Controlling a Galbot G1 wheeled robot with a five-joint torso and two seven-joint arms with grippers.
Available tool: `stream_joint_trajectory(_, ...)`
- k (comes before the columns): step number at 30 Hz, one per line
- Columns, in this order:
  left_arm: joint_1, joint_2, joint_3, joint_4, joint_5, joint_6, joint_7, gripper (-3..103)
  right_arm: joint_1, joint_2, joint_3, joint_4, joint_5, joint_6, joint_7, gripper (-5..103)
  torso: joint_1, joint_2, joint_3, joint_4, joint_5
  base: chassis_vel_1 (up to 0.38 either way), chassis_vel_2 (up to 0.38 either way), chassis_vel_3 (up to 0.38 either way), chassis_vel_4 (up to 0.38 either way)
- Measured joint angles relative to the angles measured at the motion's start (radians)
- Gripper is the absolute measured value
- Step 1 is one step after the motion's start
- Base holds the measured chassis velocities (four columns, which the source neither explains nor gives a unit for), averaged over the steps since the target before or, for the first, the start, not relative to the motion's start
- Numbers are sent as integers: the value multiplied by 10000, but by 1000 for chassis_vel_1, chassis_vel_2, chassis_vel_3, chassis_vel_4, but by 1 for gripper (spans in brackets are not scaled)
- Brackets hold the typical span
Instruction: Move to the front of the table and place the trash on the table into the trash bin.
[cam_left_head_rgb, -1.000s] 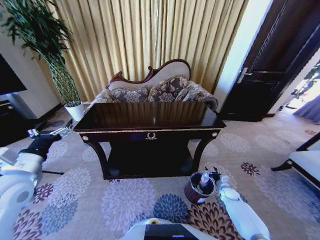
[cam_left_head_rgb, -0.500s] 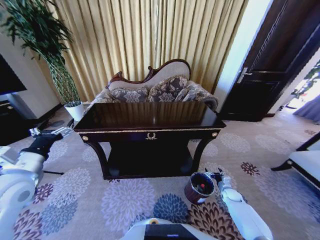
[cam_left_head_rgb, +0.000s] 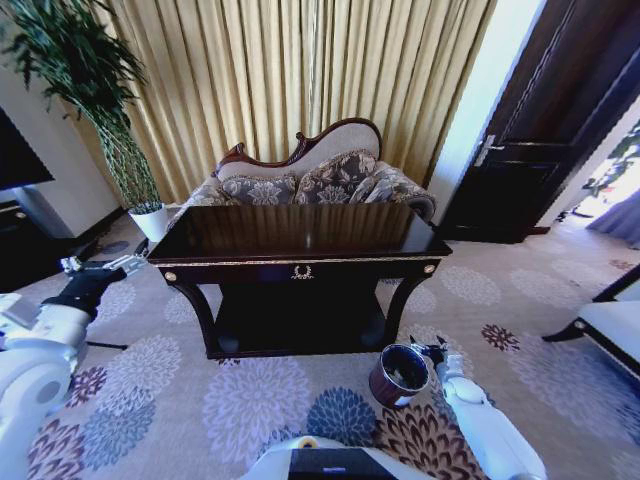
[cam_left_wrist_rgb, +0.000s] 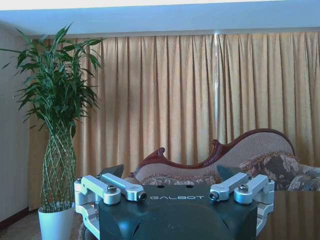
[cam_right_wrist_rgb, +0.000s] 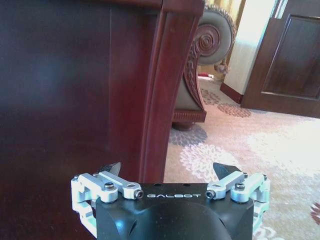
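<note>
Bench (cam_left_head_rgb: 300, 232): wide dark-brown glossy top, gold ornament at centre of front rail, curved legs, lower shelf; stands straight ahead of robot on the patterned carpet (cam_left_head_rgb: 250, 400), w/ the sofa (cam_left_head_rgb: 320, 175) directly behind it. Top surface reads as bare gloss w/ reflections.

Trash bin (cam_left_head_rgb: 398, 375): small round dark maroon bucket, pale label low on its side, on the carpet near the bench's front-right leg, apart from it. Opening faces up; interior is dark, contents cannot be told.

Right tool (cam_left_head_rgb: 433, 350): low, just beside the bin rim on its right side, arm running back toward the robot base. In the right wrist view the right tool (cam_right_wrist_rgb: 170, 172) has its fingertips (cam_right_wrist_rgb: 224, 169) spread wide, nothing between them; bench leg (cam_right_wrist_rgb: 167, 85) stands close in front of it.

Left tool (cam_left_head_rgb: 100, 266): held off the bench's left end, well above top-surface height, clear of the bench. Left wrist view shows this tool (cam_left_wrist_rgb: 170, 177) wide open and empty, facing the curtain (cam_left_wrist_rgb: 200, 100), w/ a potted plant (cam_left_wrist_rgb: 57, 150) in a white pot to one side.
</note>
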Motion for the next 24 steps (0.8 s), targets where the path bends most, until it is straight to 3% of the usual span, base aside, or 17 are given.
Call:
stream_joint_trajectory(8,3,-123,10,4,93,-4,-5,100,-1058,-684,560,3568,1792,-1194,102,100,0,1,0,-2,-1,0,0,0,0)
stream_joint_trajectory(10,1,-203,9,-16,123,-8,-3,100,-1388,-928,885,5111,2272,-1509,447,100,-1,1,-1,-2,-6,0,0,0,0)
stream_joint_trajectory(12,1,-239,9,-30,133,-11,-6,100,-1465,-977,959,5553,2362,-1570,573,100,0,1,-1,-2,-4,0,0,0,0)
stream_joint_trajectory(16,22,-545,-104,-134,209,-17,-64,100,-1835,-1266,1288,8202,2810,-2665,1289,100,0,1,-1,0,-2,0,0,0,0)
stream_joint_trajectory(24,41,-745,-137,-312,279,-18,-85,100,-1930,-1426,1299,10873,2945,-3824,1772,100,0,1,-1,0,-2,0,0,0,0)
